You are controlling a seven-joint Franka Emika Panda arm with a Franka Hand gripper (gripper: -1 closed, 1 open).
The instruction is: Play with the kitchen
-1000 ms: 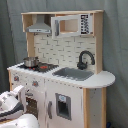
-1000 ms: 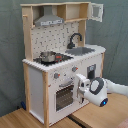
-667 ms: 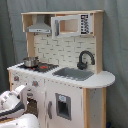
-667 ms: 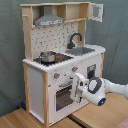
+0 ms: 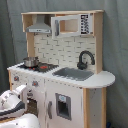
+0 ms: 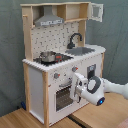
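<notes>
The kitchen (image 5: pixel 60 75) (image 6: pixel 55 70) is a tall white and light-wood toy. It has a grey hood (image 6: pixel 49 21), a black faucet (image 5: pixel 85 59), a sink (image 5: pixel 75 73) and a metal pot (image 6: pixel 48 56) on the stovetop. In the second exterior view my gripper (image 6: pixel 77 89) reaches in from the right. It sits against the front of the kitchen, at the right edge of the windowed oven door (image 6: pixel 64 95), just below the knobs (image 6: pixel 56 76). In the first exterior view only the white arm (image 5: pixel 14 102) shows at the lower left, covering the oven front.
The kitchen stands on a wooden table (image 6: pixel 20 120) in front of a grey curtain (image 6: pixel 10 50). An open upper cabinet door (image 6: pixel 96 12) sticks out at the top right in the second exterior view. A lower white door (image 5: pixel 62 106) lies right of the oven.
The end of the arm has edged a little closer to the oven door. Nothing on the kitchen has moved.
</notes>
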